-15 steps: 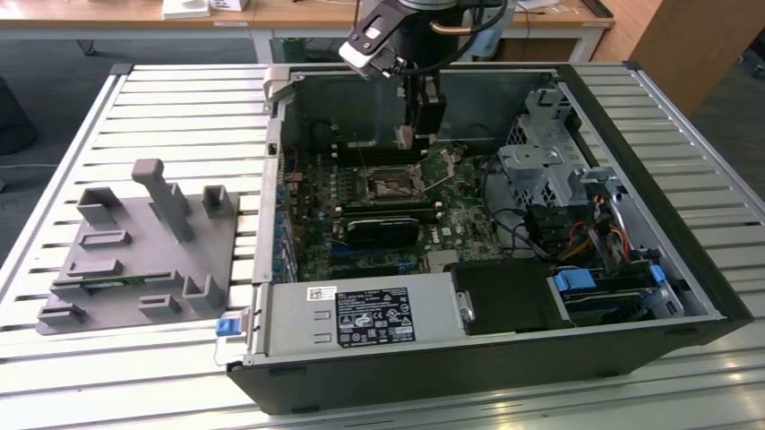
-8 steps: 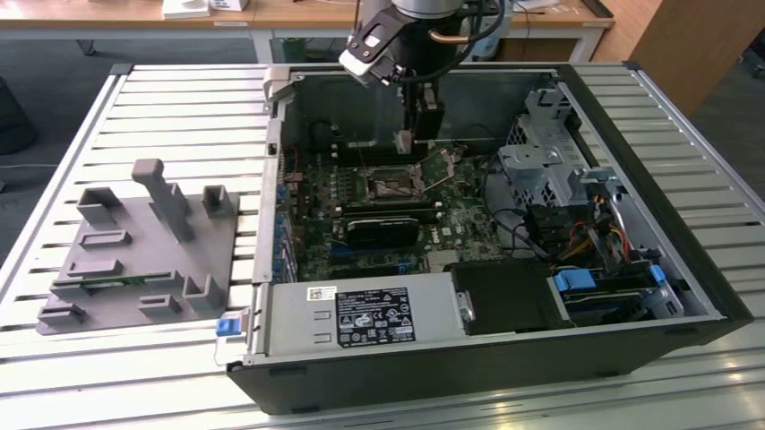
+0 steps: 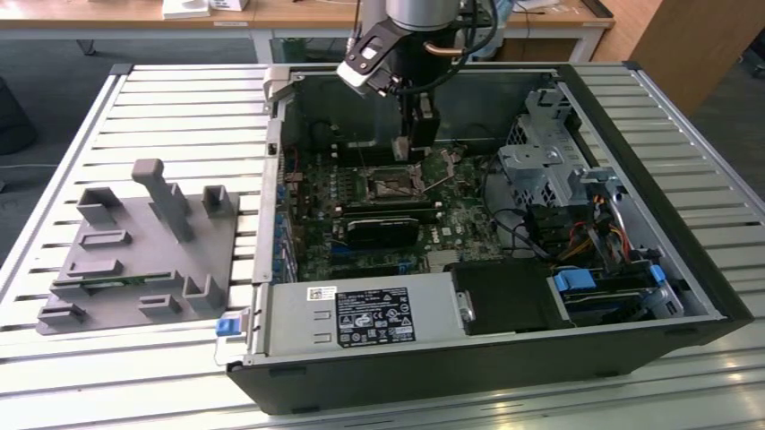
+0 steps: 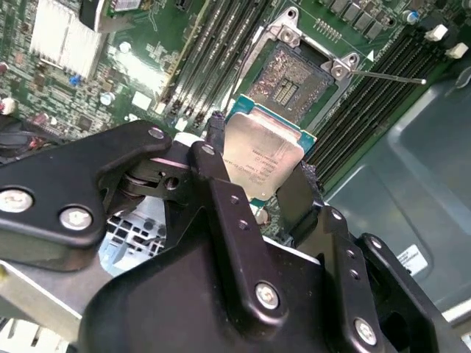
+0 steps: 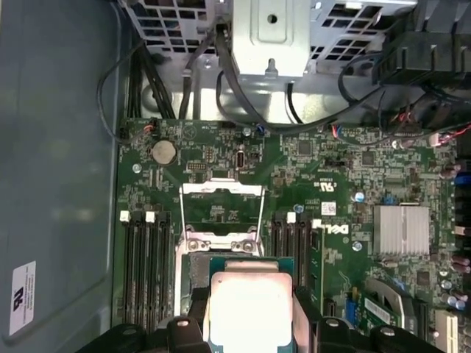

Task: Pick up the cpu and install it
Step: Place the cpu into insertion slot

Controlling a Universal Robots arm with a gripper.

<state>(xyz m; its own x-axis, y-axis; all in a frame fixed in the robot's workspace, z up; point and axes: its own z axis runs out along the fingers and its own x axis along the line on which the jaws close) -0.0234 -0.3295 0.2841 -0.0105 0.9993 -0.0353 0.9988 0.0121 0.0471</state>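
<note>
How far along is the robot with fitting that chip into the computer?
Pickup looks done: the gripper is shut on the cpu. In hand: the cpu hangs near the open socket, not touching it. Left: seating it; the socket's contacts lie bare.

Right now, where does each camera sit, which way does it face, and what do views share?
Exterior view: off the arm, high up, looking down into the open black computer case on the slatted metal table; shows the arm and its black gripper above the square motherboard socket.
First wrist view: on the wrist, squarely facing the green motherboard; gripper tips hold the silvery square cpu.
Second wrist view: on the wrist, looking obliquely past the black fingers.
Shared: both wrist views show the held cpu and the socket.
</note>
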